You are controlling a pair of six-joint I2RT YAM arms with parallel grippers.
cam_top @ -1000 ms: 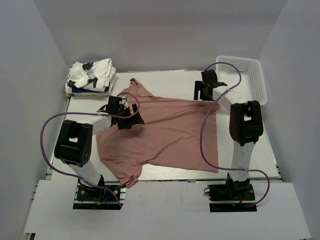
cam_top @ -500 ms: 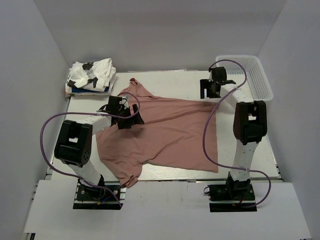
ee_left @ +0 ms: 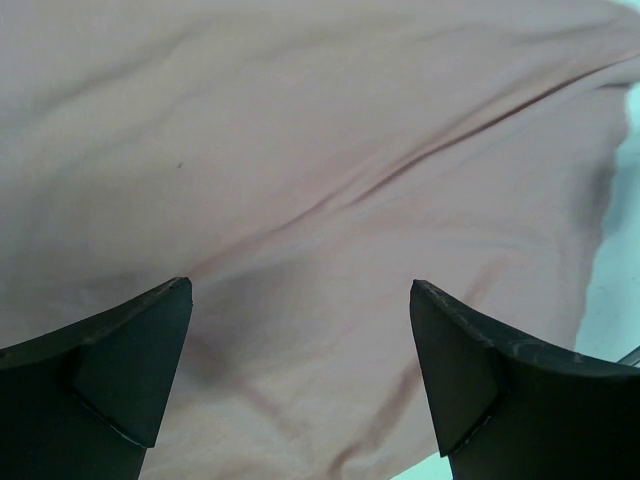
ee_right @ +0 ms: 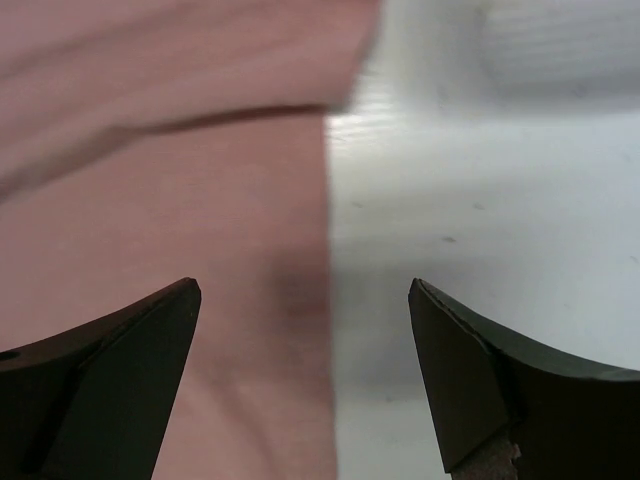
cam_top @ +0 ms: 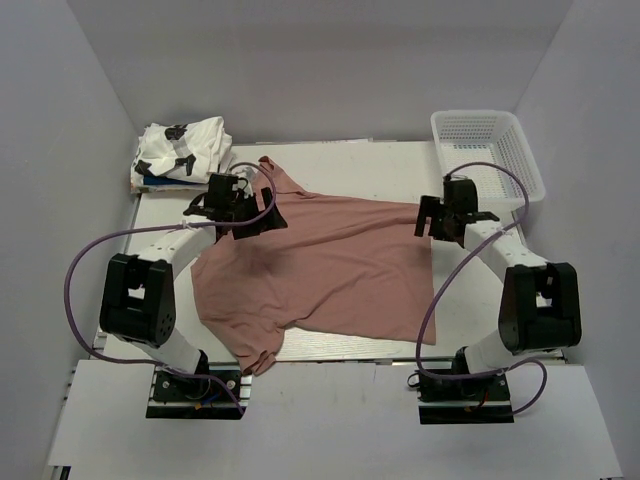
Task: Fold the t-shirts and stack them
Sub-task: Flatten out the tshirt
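Observation:
A large dusty-pink t-shirt [cam_top: 330, 265] lies spread flat on the table. It fills the left wrist view [ee_left: 300, 150] and the left part of the right wrist view [ee_right: 160, 200]. My left gripper [cam_top: 258, 222] is open above the shirt's far left part, near the collar. My right gripper [cam_top: 432, 218] is open over the shirt's right hem edge, with one finger over cloth and one over bare table. A folded white t-shirt with black print [cam_top: 183, 148] sits at the far left on a blue one [cam_top: 150, 181], of which only an edge shows.
A white plastic mesh basket [cam_top: 488, 150] stands at the far right of the table. The enclosure's grey walls stand close on the left, right and back. Purple cables loop from both arms.
My right arm has swung from the far side beside the basket down to the shirt's right edge. My left gripper has risen near the collar. The shirt lies as before.

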